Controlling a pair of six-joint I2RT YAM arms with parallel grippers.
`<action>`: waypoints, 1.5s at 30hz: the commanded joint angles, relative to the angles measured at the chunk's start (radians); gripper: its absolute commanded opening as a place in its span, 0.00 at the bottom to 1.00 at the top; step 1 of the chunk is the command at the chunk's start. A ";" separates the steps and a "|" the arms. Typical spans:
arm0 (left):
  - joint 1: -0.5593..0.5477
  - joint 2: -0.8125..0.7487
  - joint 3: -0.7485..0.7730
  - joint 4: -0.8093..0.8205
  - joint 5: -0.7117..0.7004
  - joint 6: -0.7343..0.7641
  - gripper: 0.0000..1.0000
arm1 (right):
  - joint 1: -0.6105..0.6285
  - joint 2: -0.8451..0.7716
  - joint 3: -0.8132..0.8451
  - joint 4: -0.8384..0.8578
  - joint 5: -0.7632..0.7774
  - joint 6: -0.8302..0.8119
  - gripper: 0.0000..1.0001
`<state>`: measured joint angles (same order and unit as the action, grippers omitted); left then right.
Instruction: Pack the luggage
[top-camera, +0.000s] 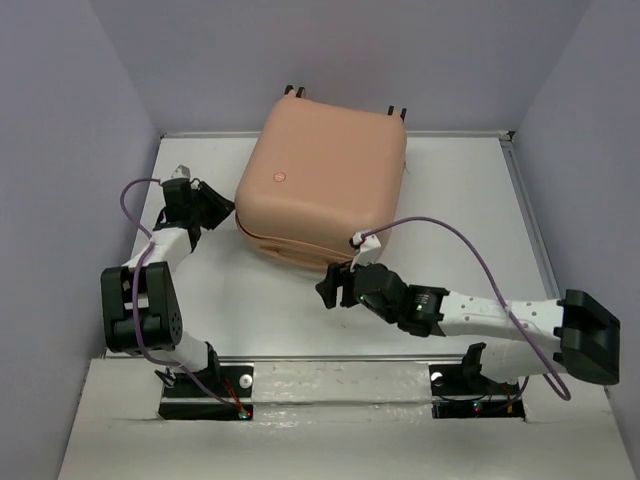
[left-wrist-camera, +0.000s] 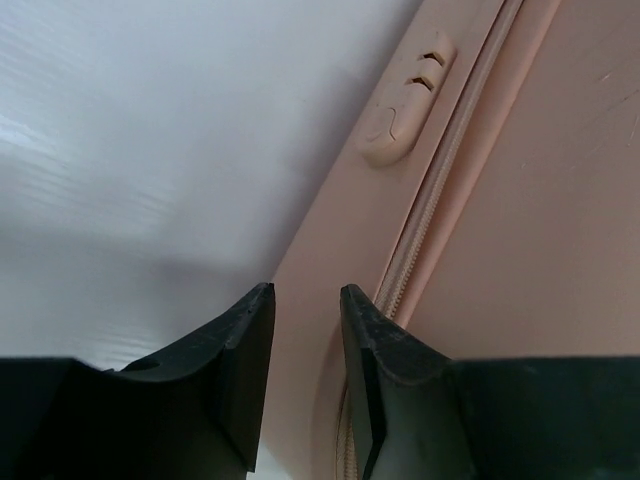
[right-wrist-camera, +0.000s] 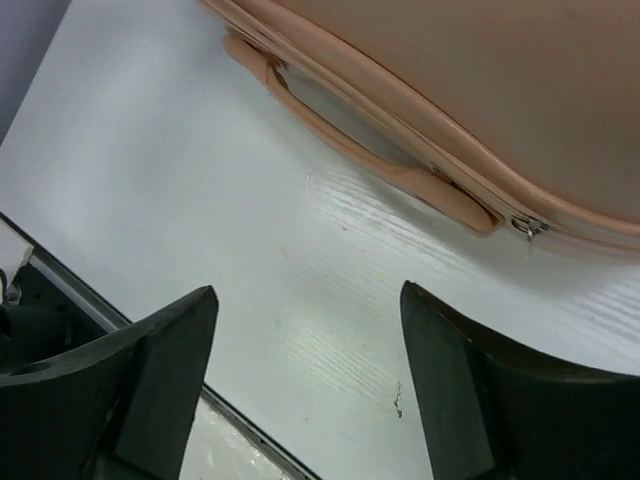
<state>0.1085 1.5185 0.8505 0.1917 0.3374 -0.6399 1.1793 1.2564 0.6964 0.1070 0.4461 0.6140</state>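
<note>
Closed luggage (top-camera: 320, 180) on the table (top-camera: 450, 300), an arm at each side

Top view: the pink case lies flat and shut toward 12 o'clock on the table, wheels at its far edge; the left gripper (top-camera: 222, 210) sits right at its 9 o'clock side, the right gripper (top-camera: 330, 285) just off its 6 o'clock edge. Left wrist view: left gripper (left-wrist-camera: 305, 295) fingers are only narrowly apart with nothing pinched between them, the case's side (left-wrist-camera: 520, 200) and zipper (left-wrist-camera: 430, 210) running off toward 1 o'clock, and a small moulded bump (left-wrist-camera: 405, 105) beside the zipper. Right wrist view: right gripper (right-wrist-camera: 310, 295) is spread wide and holding nothing over bare table (right-wrist-camera: 150, 180), with the case (right-wrist-camera: 480, 60), its carry handle (right-wrist-camera: 350, 140) and zipper pull (right-wrist-camera: 527, 228) up at 12 to 2 o'clock
</note>
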 joint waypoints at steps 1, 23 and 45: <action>-0.079 -0.096 -0.063 0.006 0.054 -0.027 0.43 | -0.004 -0.138 0.190 -0.261 0.015 -0.040 0.88; -0.392 -0.472 -0.401 0.075 -0.049 -0.066 0.35 | -0.951 0.182 0.542 -0.377 -0.434 -0.257 1.00; -0.208 -0.169 0.295 -0.103 -0.005 -0.010 0.81 | -1.063 0.144 0.615 -0.408 -0.532 -0.319 1.00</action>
<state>-0.1238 1.1671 1.0142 0.0555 0.2478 -0.6315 0.1547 1.2613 1.2102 -0.2897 -0.0940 0.2852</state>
